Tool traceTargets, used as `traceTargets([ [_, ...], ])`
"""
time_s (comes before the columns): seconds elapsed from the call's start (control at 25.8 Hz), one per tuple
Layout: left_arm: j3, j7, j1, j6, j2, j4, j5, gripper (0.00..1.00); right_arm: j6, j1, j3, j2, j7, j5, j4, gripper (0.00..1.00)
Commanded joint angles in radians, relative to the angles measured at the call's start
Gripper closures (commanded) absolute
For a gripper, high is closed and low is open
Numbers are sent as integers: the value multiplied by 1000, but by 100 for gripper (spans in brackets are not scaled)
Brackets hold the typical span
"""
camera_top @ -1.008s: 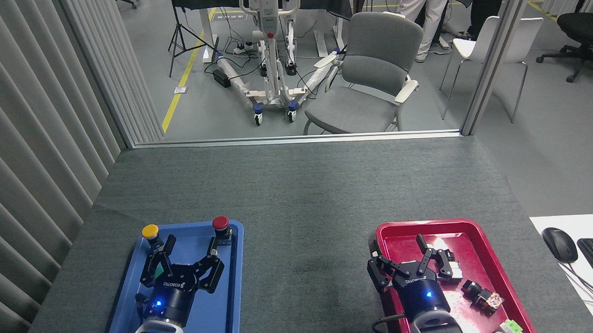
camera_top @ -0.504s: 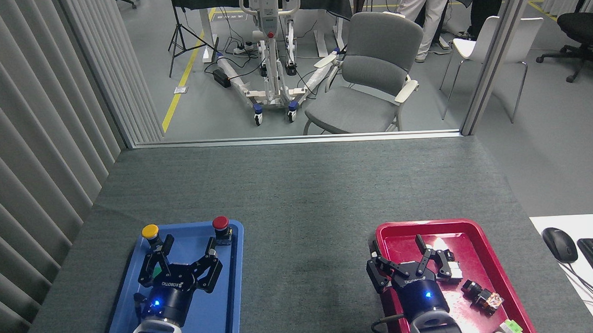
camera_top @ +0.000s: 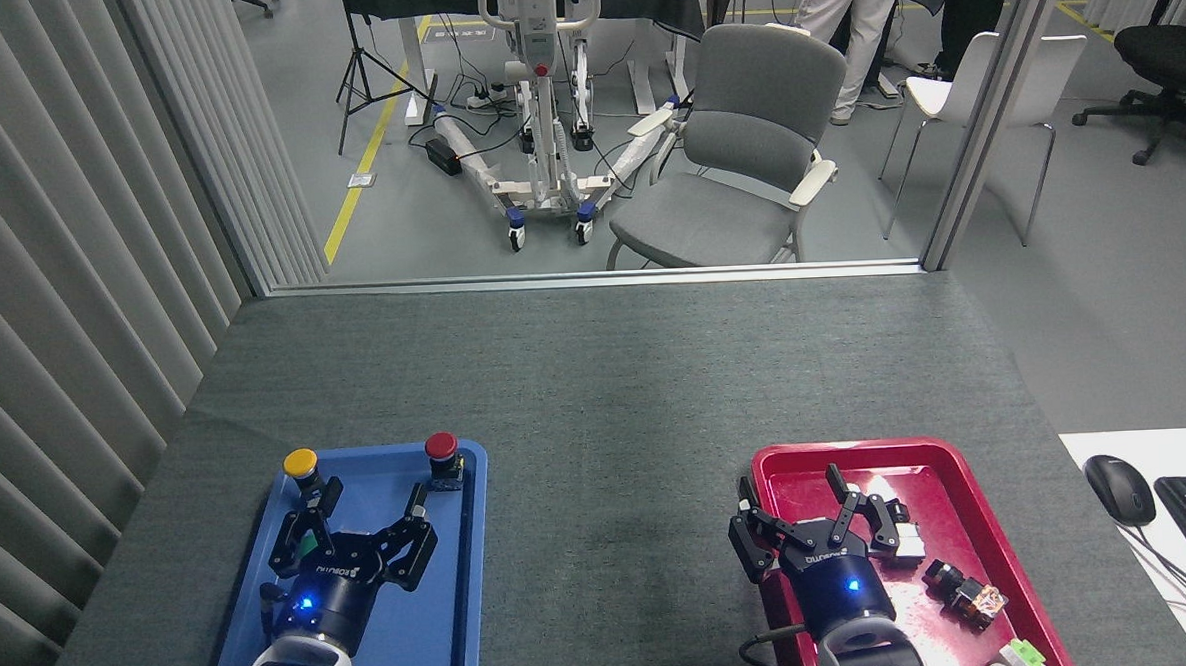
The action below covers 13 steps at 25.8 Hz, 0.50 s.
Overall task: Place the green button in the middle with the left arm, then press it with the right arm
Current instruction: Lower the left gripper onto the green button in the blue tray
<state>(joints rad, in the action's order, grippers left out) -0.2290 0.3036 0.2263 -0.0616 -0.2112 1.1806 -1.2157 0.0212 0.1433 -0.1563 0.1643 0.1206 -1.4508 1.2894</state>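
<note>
Left claw [camera_top: 361, 513]: fingers spread, holding nothing, over blue tray [camera_top: 469, 579].
Green button [camera_top: 309, 537]: a green sliver shows by the claw's left finger, in the tray.
Right claw [camera_top: 821, 508]: fingers spread, empty, over red tray [camera_top: 971, 517].
Tabletop [camera_top: 608, 452] middle: bare.
Progress: button not yet gripped; moving and pressing remain.

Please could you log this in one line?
left tool open over blue tray | right tool open over red tray | green button mostly hidden

Single head view, high and close, looking forward and down over grey tabletop [camera_top: 596, 393], room beyond
</note>
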Motion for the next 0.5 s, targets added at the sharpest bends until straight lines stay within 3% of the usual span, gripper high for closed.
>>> traceTargets([
  [0.0,0,-72,4,23,3,1,1,1,-1,2,1,4,1,1,-4,1],
  [0.16,-9,-101,-25,-15,-8,71,5,1,-1,-4,-2,0,2,1,1,1],
  [0.35,23,-95,-255,-15,-23,274,4,1,-1,1,0,-2,1,1,1,1],
  [0.47,65,-92,-331,-15,-40,284,2,1,-4,-7,-2,-2,5,0,5,1],
])
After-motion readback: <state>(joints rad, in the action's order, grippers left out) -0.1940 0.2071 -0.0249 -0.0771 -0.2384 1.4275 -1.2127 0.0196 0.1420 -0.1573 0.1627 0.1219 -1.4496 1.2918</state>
